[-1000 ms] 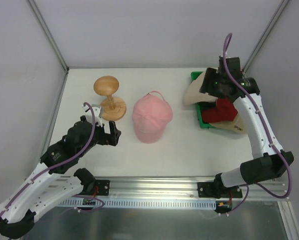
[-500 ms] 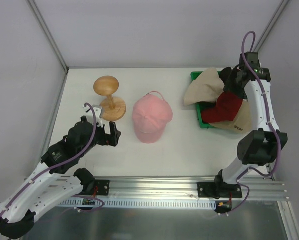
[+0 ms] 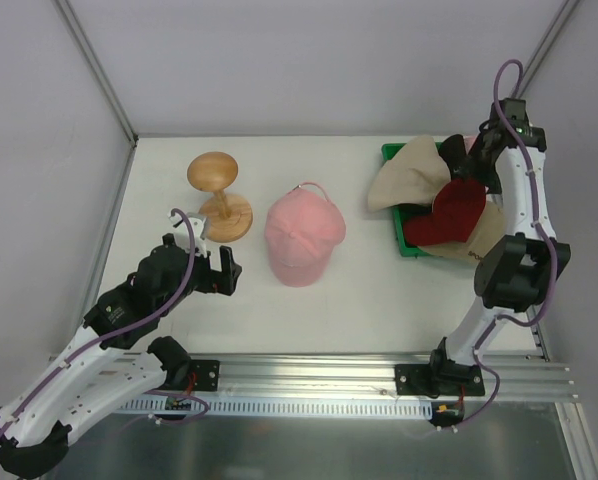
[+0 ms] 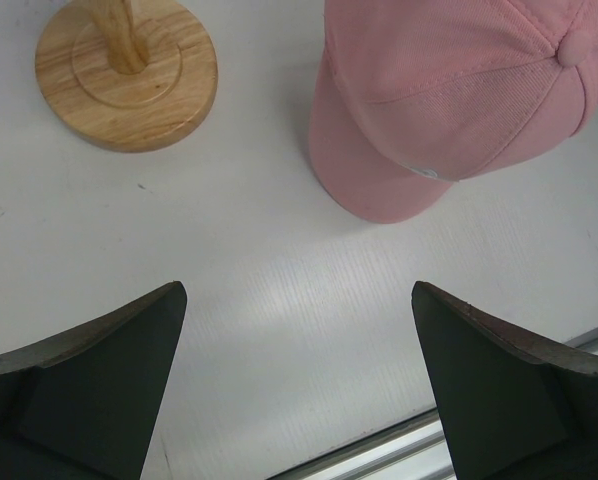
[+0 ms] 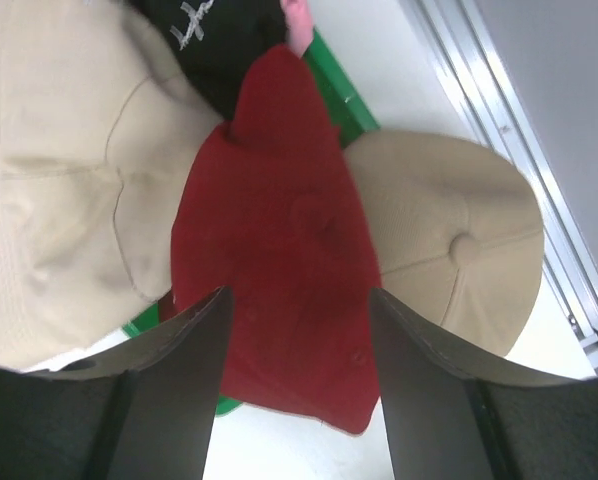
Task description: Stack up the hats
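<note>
The pink hat lies flat at mid-frame, brim toward the bottom edge. At upper right the cream bucket hat, black hat, and tan cap overlap, with the red cap tilted up on top.

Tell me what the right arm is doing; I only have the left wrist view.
Observer: The right pincer is part open over the red cap, above the green tray on the right side.
Operator: List what else is at that tray.
Observer: A cream bucket hat, a black hat and a tan cap, piled together there.
Operator: Confirm the wooden stand's top is bare.
Observer: Bare; nothing sits on top of the wooden stand.
</note>
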Controlling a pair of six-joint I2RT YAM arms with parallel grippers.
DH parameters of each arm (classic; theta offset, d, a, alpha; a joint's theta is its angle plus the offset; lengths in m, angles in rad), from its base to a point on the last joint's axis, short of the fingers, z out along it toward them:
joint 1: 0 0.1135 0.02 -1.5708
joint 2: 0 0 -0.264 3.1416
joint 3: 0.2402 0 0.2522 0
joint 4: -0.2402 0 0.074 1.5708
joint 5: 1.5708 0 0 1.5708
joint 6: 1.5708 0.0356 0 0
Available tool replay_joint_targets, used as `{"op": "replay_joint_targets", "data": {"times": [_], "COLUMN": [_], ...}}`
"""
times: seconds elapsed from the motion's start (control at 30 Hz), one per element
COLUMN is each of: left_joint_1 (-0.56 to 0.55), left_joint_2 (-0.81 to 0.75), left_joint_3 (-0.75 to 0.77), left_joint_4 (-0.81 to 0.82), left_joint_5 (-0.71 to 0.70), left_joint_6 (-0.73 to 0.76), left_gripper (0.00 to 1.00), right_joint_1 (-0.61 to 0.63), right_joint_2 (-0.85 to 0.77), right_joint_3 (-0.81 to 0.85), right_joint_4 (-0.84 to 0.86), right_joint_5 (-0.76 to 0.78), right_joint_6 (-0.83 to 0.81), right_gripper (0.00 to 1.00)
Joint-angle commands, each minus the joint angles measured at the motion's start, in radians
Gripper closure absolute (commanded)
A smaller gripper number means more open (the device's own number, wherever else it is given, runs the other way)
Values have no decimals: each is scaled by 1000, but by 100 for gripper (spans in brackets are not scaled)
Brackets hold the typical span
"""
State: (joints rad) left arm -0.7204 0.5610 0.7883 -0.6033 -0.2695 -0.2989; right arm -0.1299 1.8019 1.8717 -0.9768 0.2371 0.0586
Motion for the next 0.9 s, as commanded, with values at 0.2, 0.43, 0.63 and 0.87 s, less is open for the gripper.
{"op": "replay_joint_targets", "data": {"times": [0.2, 0.43, 0.63, 0.87], "left_joint_1": [-5, -5, -5, -5], "left_joint_2": [2, 2, 7, 13], "left_joint_3": [0, -3, -3, -3], "left_joint_4": [30, 30, 30, 30], "left_joint_5": [12, 7, 9, 7], "left_joint_6": [14, 15, 14, 14], "left_gripper": [1, 1, 1, 1], "right_joint_1": [-43, -50, -50, -48], "right_joint_2": [129, 168, 136, 88], "right_joint_3": [122, 129, 92, 109], "right_joint_4": [-13, 6, 36, 59], "right_joint_5": [-21, -70, -96, -214], "right_joint_6": [-8, 14, 14, 14], "right_gripper": [39, 48, 77, 100]}}
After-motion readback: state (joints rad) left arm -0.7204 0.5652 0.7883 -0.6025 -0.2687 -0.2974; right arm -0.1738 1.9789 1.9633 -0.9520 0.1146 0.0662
